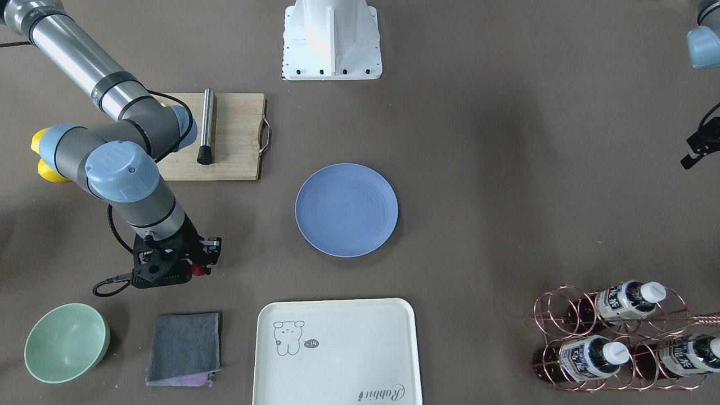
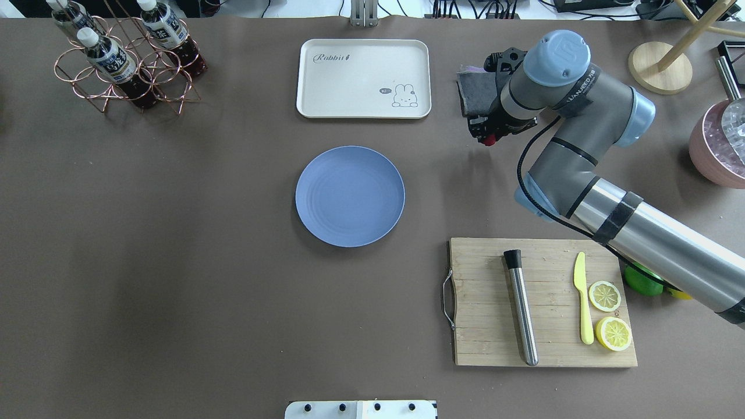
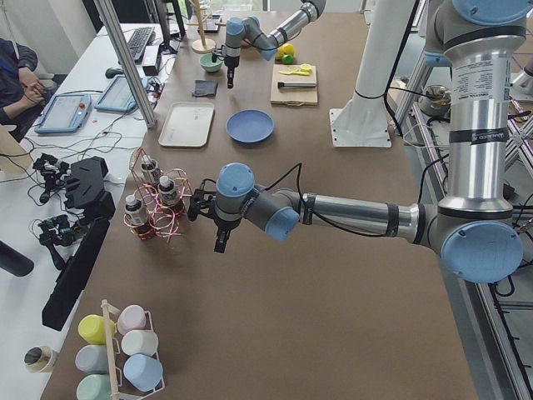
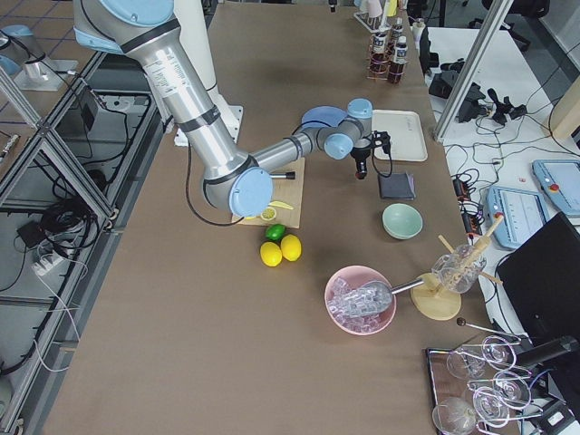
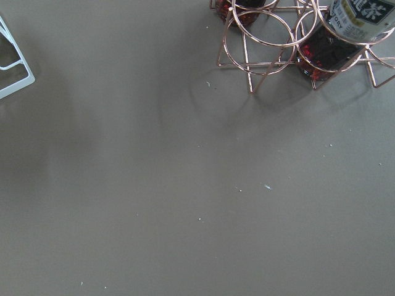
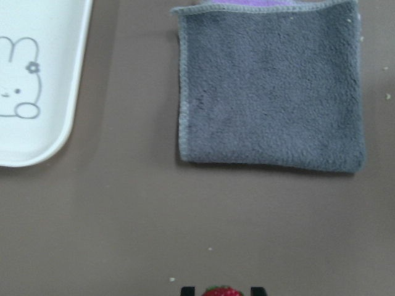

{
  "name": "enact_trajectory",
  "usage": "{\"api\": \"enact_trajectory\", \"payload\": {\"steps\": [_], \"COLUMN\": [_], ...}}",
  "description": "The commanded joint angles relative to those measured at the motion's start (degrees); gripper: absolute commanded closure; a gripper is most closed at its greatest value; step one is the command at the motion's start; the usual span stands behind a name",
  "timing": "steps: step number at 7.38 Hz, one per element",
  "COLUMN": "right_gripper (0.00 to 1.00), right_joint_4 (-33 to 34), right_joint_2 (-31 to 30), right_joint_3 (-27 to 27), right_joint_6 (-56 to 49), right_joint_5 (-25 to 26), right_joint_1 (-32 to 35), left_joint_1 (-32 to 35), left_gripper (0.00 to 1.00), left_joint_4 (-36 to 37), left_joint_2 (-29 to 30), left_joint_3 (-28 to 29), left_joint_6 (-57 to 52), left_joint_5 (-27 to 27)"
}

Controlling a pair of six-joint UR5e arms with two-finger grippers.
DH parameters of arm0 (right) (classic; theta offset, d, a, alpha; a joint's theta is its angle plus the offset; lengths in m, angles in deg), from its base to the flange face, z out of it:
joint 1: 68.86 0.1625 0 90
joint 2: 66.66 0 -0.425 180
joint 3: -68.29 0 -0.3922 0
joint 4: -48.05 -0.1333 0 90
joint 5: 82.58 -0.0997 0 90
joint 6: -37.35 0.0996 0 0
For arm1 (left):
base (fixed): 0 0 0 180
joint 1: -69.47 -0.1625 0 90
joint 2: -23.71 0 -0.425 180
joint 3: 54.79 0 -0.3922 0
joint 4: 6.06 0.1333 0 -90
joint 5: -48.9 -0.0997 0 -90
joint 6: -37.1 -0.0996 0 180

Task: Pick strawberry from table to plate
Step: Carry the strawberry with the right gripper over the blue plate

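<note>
My right gripper [image 1: 198, 271] is shut on the small red strawberry [image 2: 488, 139], holding it above the grey-brown table [image 1: 478, 169]. In the right wrist view the strawberry [image 6: 221, 291] peeks up between the two dark fingertips at the bottom edge, above bare table just short of the grey cloth. The round blue plate [image 1: 346, 210] lies with nothing on it at mid-table, to the gripper's side [image 2: 350, 196]. My left gripper [image 3: 221, 242] hovers by the bottle rack; its fingers are wide open.
A folded grey cloth [image 1: 184, 349] and a mint-green bowl [image 1: 66, 342] lie near the right gripper. The cream tray [image 1: 336, 351] sits beside the cloth. A wooden cutting board [image 2: 541, 302] carries a steel rod, a yellow knife and lemon slices. A copper bottle rack [image 1: 613, 337] stands at the far end.
</note>
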Motion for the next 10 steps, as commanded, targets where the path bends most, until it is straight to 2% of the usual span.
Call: {"api": "enact_trajectory", "payload": {"steps": [1,2,4,6,10], "right_gripper": [1.00,1.00,1.00,1.00,1.00], "right_joint_4": [0.34,1.47,4.46,5.08,5.00], "right_joint_2": [3.73,7.41,12.09,13.16,13.16], "right_joint_3": [-1.41,-1.06,-1.40,-1.41,-1.14], "right_joint_6": [9.12,16.22,26.79,29.74,30.80], "right_joint_5": [0.02,0.63,6.58,11.24,13.47], "right_joint_1": [-3.11,-5.83,-11.80,-17.08,-20.18], "left_joint_1": [0.14,0.75,0.76,0.85,0.94], "left_gripper": [0.02,0.02,0.02,0.02,0.02], "left_joint_4": [0.10,0.18,0.18,0.18,0.01], "left_joint_2": [0.02,0.02,0.02,0.02,-0.07], "left_joint_3": [0.00,0.00,0.00,-0.09,-0.09], "left_joint_6": [0.00,0.00,0.09,0.09,0.09], "left_joint_5": [0.01,0.01,0.10,0.18,1.06]}}
